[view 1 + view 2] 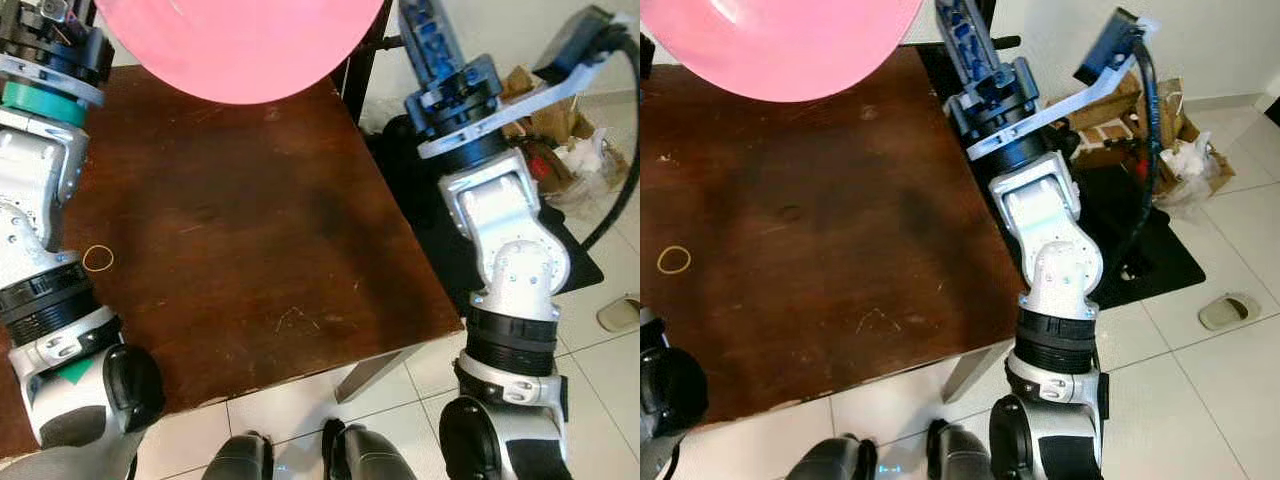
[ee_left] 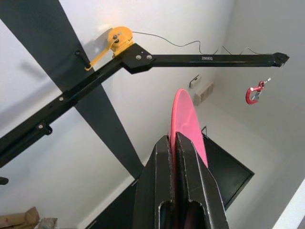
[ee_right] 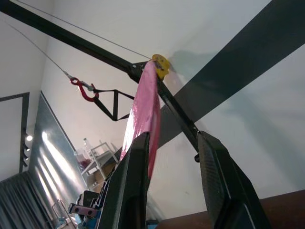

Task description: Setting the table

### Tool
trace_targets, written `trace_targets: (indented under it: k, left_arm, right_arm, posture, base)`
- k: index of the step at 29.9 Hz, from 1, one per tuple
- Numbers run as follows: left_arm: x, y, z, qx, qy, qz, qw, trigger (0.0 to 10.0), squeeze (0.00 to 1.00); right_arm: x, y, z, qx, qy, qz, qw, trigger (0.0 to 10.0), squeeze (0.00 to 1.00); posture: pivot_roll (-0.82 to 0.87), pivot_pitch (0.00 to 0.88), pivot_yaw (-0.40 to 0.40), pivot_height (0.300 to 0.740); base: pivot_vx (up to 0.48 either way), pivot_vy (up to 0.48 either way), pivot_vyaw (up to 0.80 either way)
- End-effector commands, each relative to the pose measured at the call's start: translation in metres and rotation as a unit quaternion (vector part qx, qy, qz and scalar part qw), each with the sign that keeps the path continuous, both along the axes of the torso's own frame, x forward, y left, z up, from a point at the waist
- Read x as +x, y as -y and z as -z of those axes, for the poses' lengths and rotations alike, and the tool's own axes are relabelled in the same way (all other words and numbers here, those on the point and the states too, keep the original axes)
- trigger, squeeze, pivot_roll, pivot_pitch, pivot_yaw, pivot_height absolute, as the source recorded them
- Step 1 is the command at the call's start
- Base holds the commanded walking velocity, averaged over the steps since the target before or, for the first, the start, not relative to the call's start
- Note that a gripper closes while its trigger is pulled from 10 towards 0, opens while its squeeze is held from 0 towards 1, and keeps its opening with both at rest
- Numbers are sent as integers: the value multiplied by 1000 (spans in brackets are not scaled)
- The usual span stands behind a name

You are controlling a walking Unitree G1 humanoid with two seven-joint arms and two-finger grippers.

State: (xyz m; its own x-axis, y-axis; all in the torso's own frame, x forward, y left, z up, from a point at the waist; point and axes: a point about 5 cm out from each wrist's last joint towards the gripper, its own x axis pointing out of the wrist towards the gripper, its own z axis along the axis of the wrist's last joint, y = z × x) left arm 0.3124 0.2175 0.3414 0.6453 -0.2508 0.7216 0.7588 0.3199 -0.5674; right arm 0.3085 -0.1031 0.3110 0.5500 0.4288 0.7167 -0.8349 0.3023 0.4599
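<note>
The pink plate [image 1: 240, 45] hangs above the far edge of a dark brown wooden worktop [image 1: 250, 250], whose scratched top carries a small rubber band [image 1: 98, 259] near our left arm. Beyond the worktop's right edge lie pale floor tiles [image 1: 600, 370], a black mat [image 1: 1160, 250], cardboard and bags [image 1: 1170, 140] against the wall, and a slipper [image 1: 1228, 311].

Both arms are raised, forearms pointing up and away from us. In the left wrist view, the left gripper [image 2: 174, 143] has its jaws pressed nearly together on the plate's rim, the plate rising edge-on between them, with a black hoist arm and its red hook [image 2: 255, 93] overhead beyond the tips. In the right wrist view, the right gripper [image 3: 174, 143] has its jaws spread wide; the plate's rim sits in the gap, close against one finger [image 3: 136, 167], well apart from the other.

The plate is plain, glossy and round.
</note>
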Motion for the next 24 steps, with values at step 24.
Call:
trace_targets:
  k: [24]
  left_arm:
    - [8,32,10,-16,-11,73,997,10000,0]
  right_arm:
    - [-10,-18,-7,-8,27,-33,999,10000,0]
  posture:
    - [69,34,6,740]
  base:
    - [0,0,0]
